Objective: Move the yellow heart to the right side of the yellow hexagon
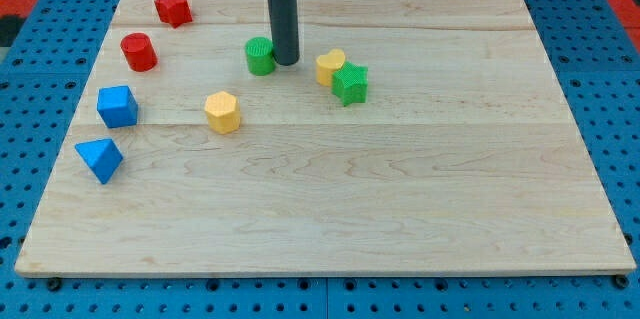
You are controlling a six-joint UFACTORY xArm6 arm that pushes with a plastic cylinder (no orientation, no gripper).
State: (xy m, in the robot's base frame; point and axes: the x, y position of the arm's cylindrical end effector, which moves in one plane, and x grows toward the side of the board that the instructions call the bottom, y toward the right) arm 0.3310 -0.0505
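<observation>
Your gripperless end effector, my tip (286,62), grasps nothing beside the green cylinder (260,56); the yellow heart (330,65), likely light, rigid and free-sliding, wants pushing on its upper-right flank toward the yellow hexagon (223,112).

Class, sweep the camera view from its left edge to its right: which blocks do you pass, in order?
Blue triangular block → blue cube → red cylinder → red star block → yellow hexagon → green cylinder → my tip → yellow heart → green star block.
</observation>
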